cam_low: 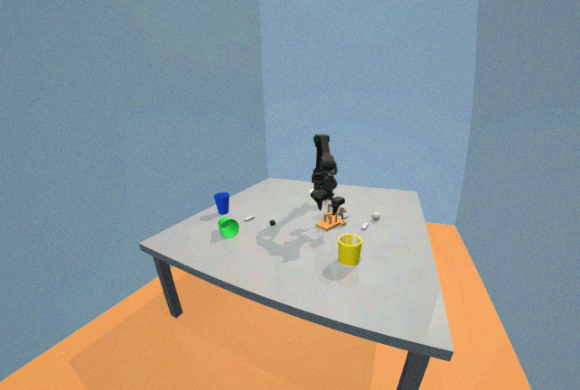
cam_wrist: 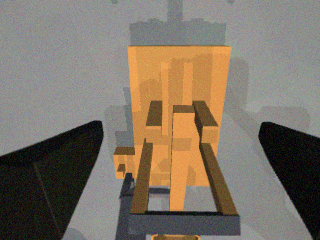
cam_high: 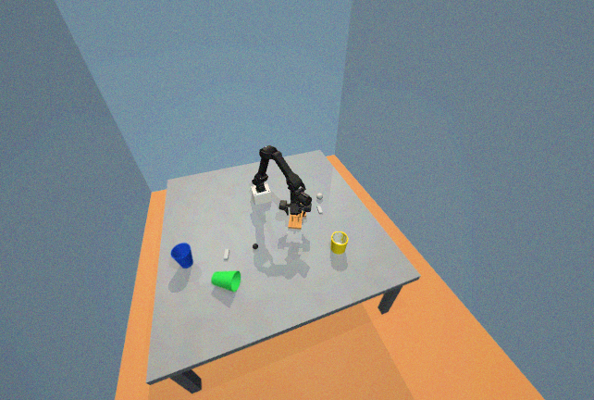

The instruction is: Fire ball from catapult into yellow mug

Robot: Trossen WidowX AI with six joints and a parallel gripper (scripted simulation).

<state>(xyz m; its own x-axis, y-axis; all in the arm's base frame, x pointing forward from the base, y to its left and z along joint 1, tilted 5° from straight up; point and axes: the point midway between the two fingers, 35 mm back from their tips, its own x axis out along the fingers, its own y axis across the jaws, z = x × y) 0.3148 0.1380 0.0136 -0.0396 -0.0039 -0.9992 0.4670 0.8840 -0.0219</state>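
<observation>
The orange catapult [cam_high: 294,222] [cam_low: 330,222] [cam_wrist: 180,75] stands on the grey table [cam_high: 288,299] [cam_low: 374,292], behind the upright yellow mug [cam_high: 339,242] [cam_low: 350,249]. My gripper [cam_high: 297,213] [cam_low: 331,206] [cam_wrist: 181,128] is open and empty, hanging just above the catapult, with one finger on either side of its arm in the wrist view. A small black ball [cam_high: 254,245] [cam_low: 272,222] lies on the table to the left of the catapult. A pale grey ball [cam_high: 318,194] [cam_low: 375,216] lies to its right. No ball shows on the catapult.
A blue cup [cam_high: 182,255] [cam_low: 221,202] stands upright and a green cup [cam_high: 226,280] [cam_low: 228,227] lies on its side at the table's left. Small white blocks [cam_high: 226,254] [cam_high: 319,209] [cam_low: 248,218] [cam_low: 364,225] lie on the table. The arm's white base [cam_high: 260,194] is at the back.
</observation>
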